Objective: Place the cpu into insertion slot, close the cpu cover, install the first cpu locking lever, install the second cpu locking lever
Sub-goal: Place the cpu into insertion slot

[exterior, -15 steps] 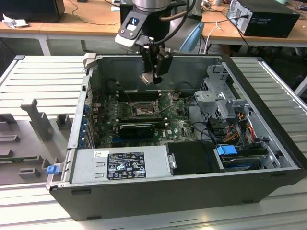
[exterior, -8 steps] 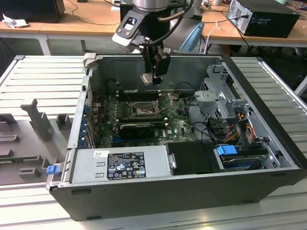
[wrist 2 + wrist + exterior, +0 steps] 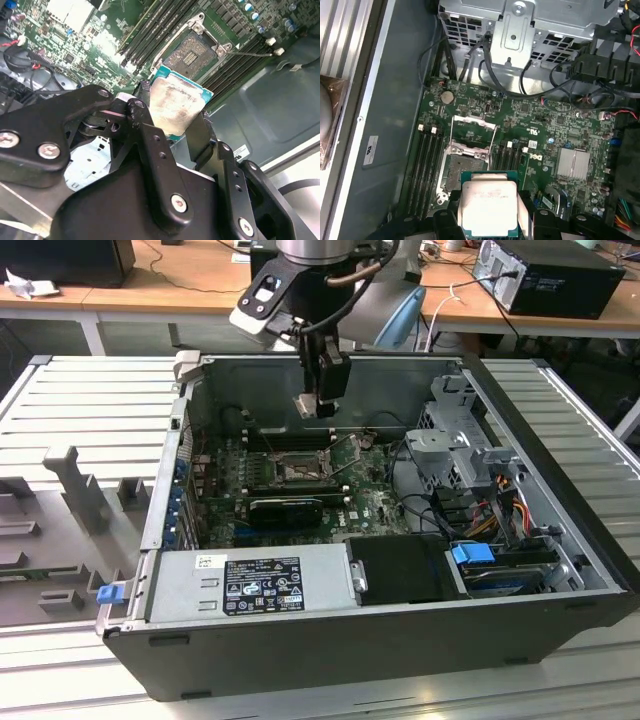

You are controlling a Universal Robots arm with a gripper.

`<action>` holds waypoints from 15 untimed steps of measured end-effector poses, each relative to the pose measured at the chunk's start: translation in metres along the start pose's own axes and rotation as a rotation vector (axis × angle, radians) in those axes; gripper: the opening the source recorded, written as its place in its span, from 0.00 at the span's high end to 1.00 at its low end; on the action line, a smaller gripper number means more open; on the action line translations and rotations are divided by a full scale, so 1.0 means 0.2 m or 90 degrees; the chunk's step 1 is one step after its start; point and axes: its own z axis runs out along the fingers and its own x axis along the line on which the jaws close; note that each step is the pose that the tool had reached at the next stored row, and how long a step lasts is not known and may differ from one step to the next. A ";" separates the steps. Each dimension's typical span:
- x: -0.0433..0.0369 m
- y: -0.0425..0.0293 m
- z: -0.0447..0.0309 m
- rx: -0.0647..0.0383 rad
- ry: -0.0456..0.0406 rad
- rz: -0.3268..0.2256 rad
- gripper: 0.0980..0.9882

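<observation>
pincer (image 3: 172, 116): black, two-fingered, clamped on opposite edges of the flat square silvery-beige cpu (image 3: 177, 97), hanging above the green board (image 3: 530, 115).
insertion slot (image 3: 466, 169): dark-framed square socket, uncovered, apart from cpu.
risk: tilted or offset lowering may bend contacts.
views: exterior view gives height; first wrist view gives cpu-to-slot offset.

- An open computer case (image 3: 330, 640) lies on a ribbed metal table (image 3: 90, 400).
- The gripper (image 3: 320, 410) hangs over the case near its far wall, with a small pale chip (image 3: 307, 405) pinched between its fingers.
- The square socket (image 3: 297, 472) lies on the green circuit board (image 3: 370, 502) at the case's middle, apart from the chip.
- A grey power supply (image 3: 255, 585) runs along the case's near edge.
- A metal drive cage (image 3: 450, 445) stands at the exterior view's right.
</observation>
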 end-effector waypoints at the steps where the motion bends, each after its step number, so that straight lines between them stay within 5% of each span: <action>1: 0.000 0.000 0.000 0.000 -0.0005 0.006 0.52; 15: 0.000 0.000 0.008 -0.002 -0.0119 0.133 0.52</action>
